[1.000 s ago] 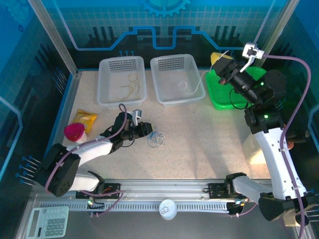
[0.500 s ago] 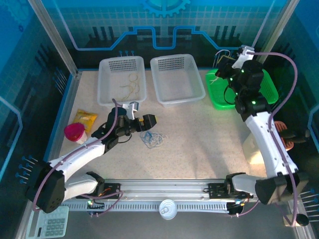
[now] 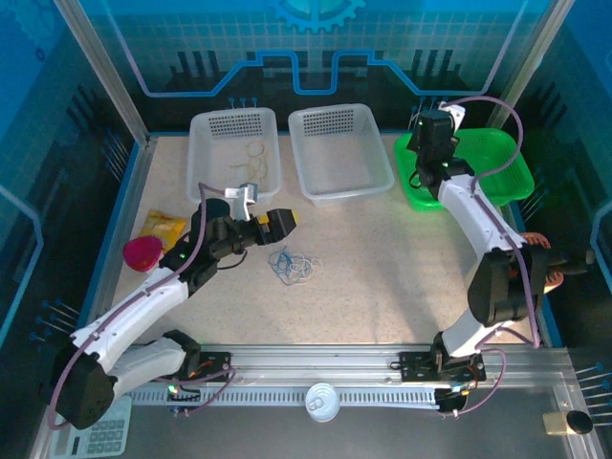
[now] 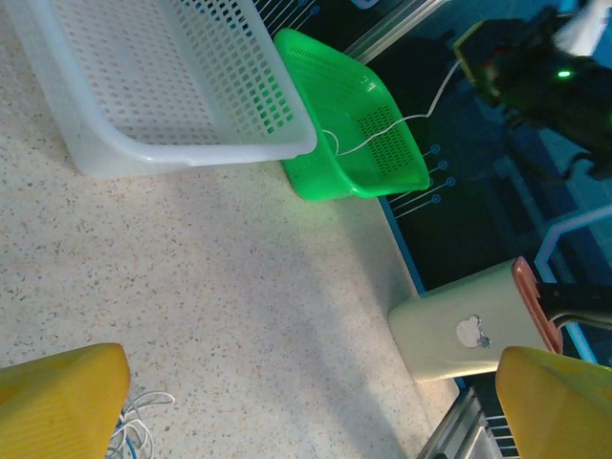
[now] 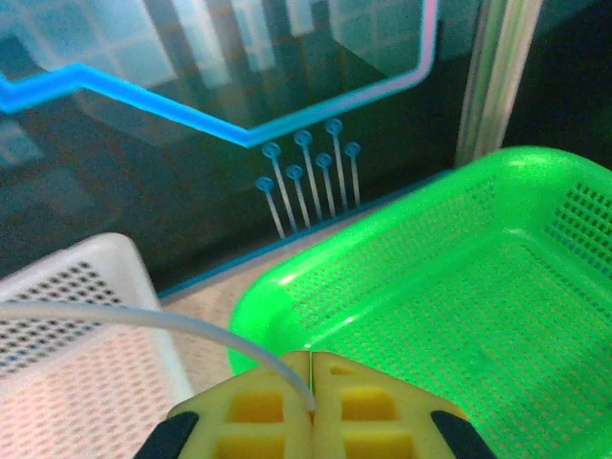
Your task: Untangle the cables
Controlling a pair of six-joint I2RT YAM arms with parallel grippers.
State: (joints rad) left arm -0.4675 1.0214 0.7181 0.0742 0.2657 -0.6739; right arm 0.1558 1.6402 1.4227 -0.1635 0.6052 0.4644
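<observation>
Left hand (image 3: 280,224) hovers well above the speckled tabletop (image 3: 402,277), its yellow fingers (image 4: 59,402) spread as wide as they go and nothing between them. The loose tangle of thin blue and white cables (image 3: 292,266) lies around the tabletop's middle, just on the near-edge side of that hand and a touch to its right. From the left wrist, a few of those strands peek out beside one finger, on its inner side but well below it. Over by the far right corner, the right hand (image 5: 313,381) is pinched fully closed on a single thin white cable (image 5: 143,320), which arcs away from the pads above the bright green perforated plastic basket (image 5: 478,316). A few yellowish curly strands (image 3: 251,164) sit in the white perforated plastic basket (image 3: 206,158) toward the far left corner. The left arm is by far the nearer to the tangle, and the right is well apart and busy. The clump shows no clear long axis, only a rough knot slightly wider side to side. So the next grab looks to turn on drawing the left hand back toward the near edge until the strands sit between the fingers. Centring should matter more than approach angle, since such thin wire could slip a loose pinch.
</observation>
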